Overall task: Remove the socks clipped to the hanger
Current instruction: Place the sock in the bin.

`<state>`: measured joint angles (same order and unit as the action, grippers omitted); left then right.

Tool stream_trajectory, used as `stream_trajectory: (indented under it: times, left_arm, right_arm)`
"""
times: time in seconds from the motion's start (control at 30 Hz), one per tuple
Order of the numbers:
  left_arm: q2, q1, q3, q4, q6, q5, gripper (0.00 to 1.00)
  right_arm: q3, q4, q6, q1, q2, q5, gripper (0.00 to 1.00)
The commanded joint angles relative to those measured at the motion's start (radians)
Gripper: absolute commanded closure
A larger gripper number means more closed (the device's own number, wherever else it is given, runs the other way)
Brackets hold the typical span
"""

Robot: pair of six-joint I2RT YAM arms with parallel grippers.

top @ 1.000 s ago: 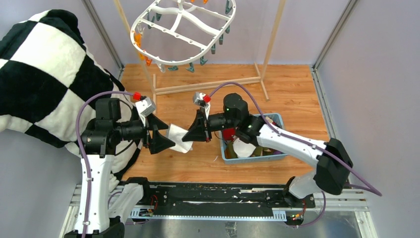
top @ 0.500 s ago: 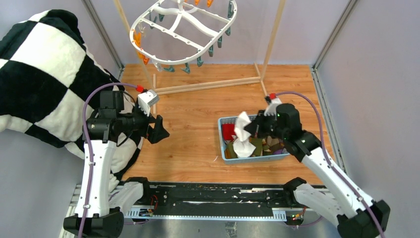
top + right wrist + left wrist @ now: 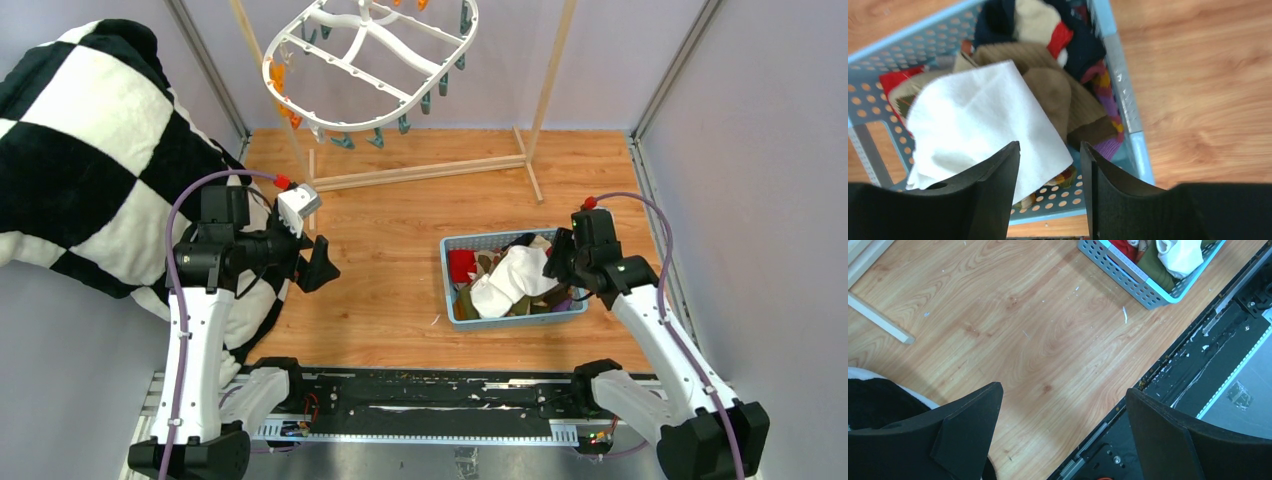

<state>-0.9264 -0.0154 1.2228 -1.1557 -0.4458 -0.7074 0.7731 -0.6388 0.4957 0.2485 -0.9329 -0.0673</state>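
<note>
Right wrist view: right gripper parted, empty, over white socks atop heap in basket. Risk: cloth catches finger on lift, spills over rim. Idle left gripper wide open. No socks seen on hanger.

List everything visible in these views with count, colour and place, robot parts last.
hanger: one, white with orange and teal clips, hung at the back.
wooden rack: one, light wood, back of the table.
blanket: one, black-and-white checked, left side.
basket: one, light blue, right of centre.
white socks: two, on top of the basket's pile.
other socks: several, mixed colours, in the basket.
left gripper: open, empty, over bare table.
right gripper: open, above the basket.
</note>
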Motion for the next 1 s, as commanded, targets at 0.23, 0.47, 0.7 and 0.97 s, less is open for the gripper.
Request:
stream_trajectory:
  times: [0.23,0.47,0.7,0.97]
  left_arm:
    - [-0.014,0.005,0.014,-0.001,-0.016,0.018,0.00]
    - [-0.040,0.005,-0.004,0.001,-0.029,0.074,0.00]
    - [-0.070,-0.015,-0.026,0.001,-0.057,0.090,0.00]
    - [-0.137,-0.108,-0.060,0.021,-0.095,0.078,0.00]
  right_arm:
    - [0.085,0.041,0.016,-0.014,0.041,0.228,0.54]
    - [-0.108,0.343,0.128,-0.050,-0.119,0.442,0.56]
    - [-0.217,0.445,0.127,-0.054,-0.263,0.355,0.55]
    - [-0.137,0.313,0.124,-0.029,-0.100,0.361,0.44]
